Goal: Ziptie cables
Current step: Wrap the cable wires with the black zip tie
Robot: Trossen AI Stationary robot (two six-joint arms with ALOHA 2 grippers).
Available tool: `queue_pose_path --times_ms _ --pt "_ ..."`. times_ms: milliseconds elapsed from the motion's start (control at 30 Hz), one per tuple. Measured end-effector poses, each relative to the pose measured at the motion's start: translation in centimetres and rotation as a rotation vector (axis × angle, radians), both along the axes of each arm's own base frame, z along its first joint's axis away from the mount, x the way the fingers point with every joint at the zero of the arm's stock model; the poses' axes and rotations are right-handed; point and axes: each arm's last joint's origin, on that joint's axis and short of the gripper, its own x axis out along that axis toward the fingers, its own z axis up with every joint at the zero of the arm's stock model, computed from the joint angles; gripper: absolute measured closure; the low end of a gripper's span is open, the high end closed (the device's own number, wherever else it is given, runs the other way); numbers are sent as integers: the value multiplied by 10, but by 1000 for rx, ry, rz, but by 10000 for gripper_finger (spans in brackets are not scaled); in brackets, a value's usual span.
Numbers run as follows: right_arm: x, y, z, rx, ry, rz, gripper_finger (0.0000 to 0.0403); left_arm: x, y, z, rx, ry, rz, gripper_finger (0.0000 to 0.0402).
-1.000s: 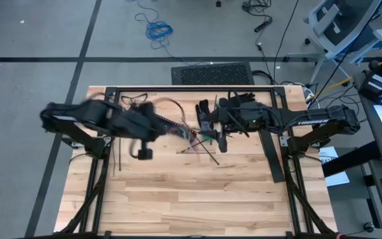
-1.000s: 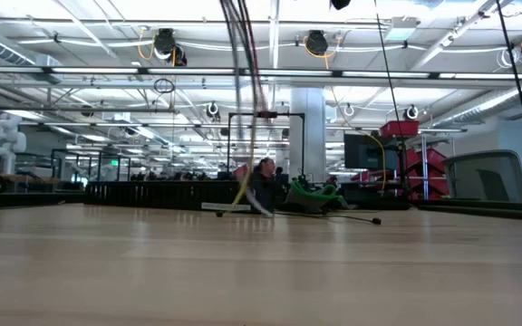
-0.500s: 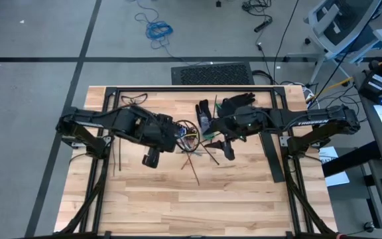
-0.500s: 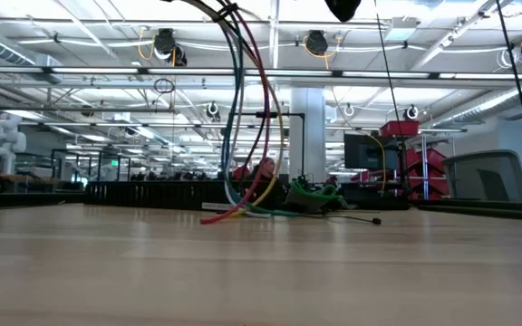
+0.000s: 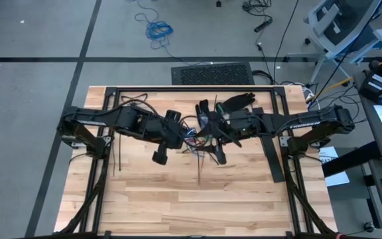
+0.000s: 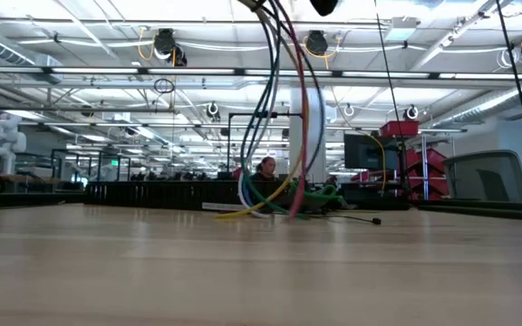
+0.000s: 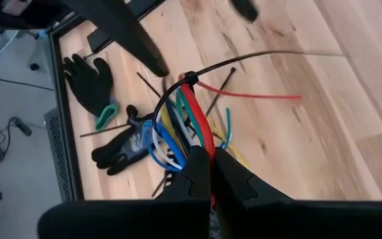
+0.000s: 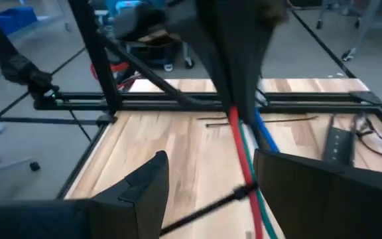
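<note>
1. Left gripper [image 7: 211, 174]: clamped shut on the cables [image 7: 181, 129], fingers pressed together around the red, green, blue, white and yellow strands. Positioned over the middle of the table [image 5: 144, 192], just left of centre in the high view.
2. Cables: bundle raised off the table at the gripped end, hanging in a loop with the loose ends resting on the wood, as seen in the low view [image 6: 284, 118]. Upper part of the loop cut off by the top edge of that view.
3. Ziptie [image 7: 244, 63]: looped around the bundle just beyond the left fingertips, long dark tail extending out over the table. Tightness of the loop not discernible.
4. Right gripper [image 8: 207, 176]: fingers standing apart at a moderate width, cables and a dark strip passing between them. Contact with either finger not discernible; grip not confirmed. Located just right of the left gripper, near table centre [image 5: 219, 143].
5. Spare zipties [image 5: 201, 162]: several dark strips lying loose on the wood below the two grippers, partly covered by the arms in the high view.
6. Black gloves [image 7: 88, 79]: two, lying flat near the far edge of the table; one carries a green cuff, the other blue markings.
7. Black slotted rail [image 5: 272, 156]: lying on the right side of the table, partly hidden under the right arm.
8. Low view: both grippers above the frame; only a dark rounded part visible at the top edge.
</note>
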Motion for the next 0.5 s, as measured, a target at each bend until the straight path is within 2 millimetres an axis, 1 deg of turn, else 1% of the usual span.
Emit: queue_pose_path --times_ms 133,233,367,500 --pt "2 3 2 1 -37 8 190 3 5 2 4 -28 5 400" --pt "2 2 2 -16 -34 -35 190 11 7 2 1 -68 9 400" --pt "2 1 2 -30 -38 -51 190 18 5 4 -41 -125 -27 400" --pt "2 0 2 -45 -36 -66 190 21 4 1 -46 -119 -33 400"
